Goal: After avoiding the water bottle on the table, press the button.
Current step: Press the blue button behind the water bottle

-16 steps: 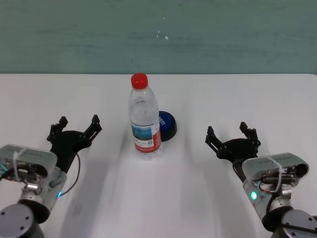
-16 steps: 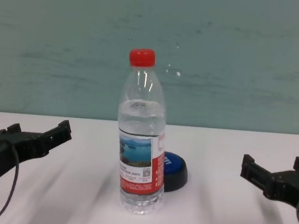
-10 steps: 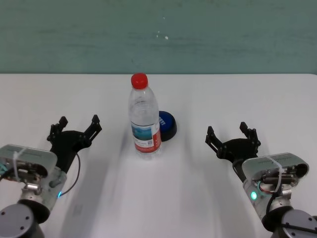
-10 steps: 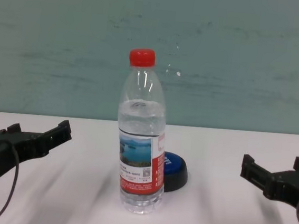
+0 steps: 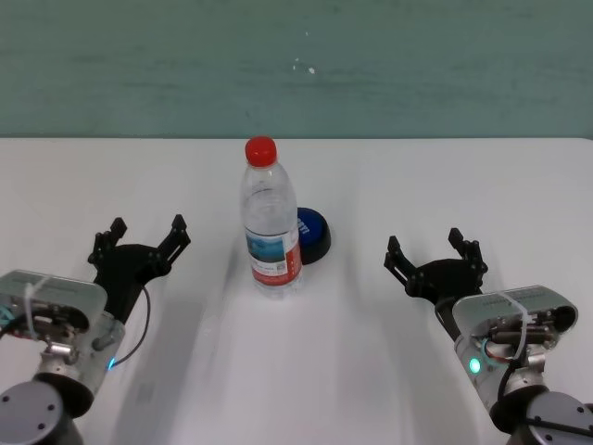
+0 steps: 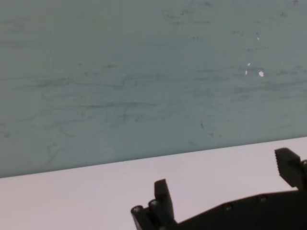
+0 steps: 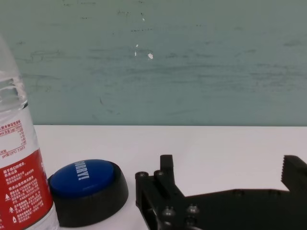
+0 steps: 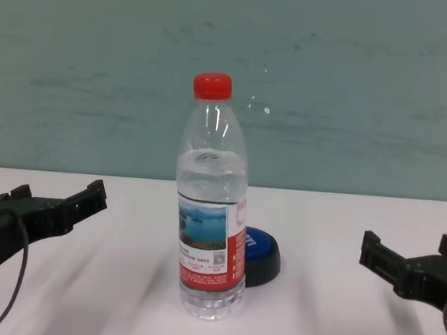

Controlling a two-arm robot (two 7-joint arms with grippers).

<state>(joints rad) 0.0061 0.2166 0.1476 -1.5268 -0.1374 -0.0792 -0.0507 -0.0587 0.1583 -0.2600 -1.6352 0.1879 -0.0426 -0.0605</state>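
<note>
The water bottle (image 5: pixel 271 218) stands upright at the middle of the white table (image 5: pixel 371 176), with a red cap and a red, white and blue label; it also shows in the chest view (image 8: pixel 211 202) and at the edge of the right wrist view (image 7: pixel 19 167). The blue button (image 5: pixel 312 233) on its black base sits just behind and to the right of the bottle, partly hidden by it; it shows too in the chest view (image 8: pixel 261 253) and the right wrist view (image 7: pixel 86 189). My left gripper (image 5: pixel 145 236) is open, left of the bottle. My right gripper (image 5: pixel 433 252) is open, right of the button.
A teal wall (image 5: pixel 296 65) runs behind the table's far edge. Bare tabletop lies between my left gripper and the bottle (image 8: pixel 117 284).
</note>
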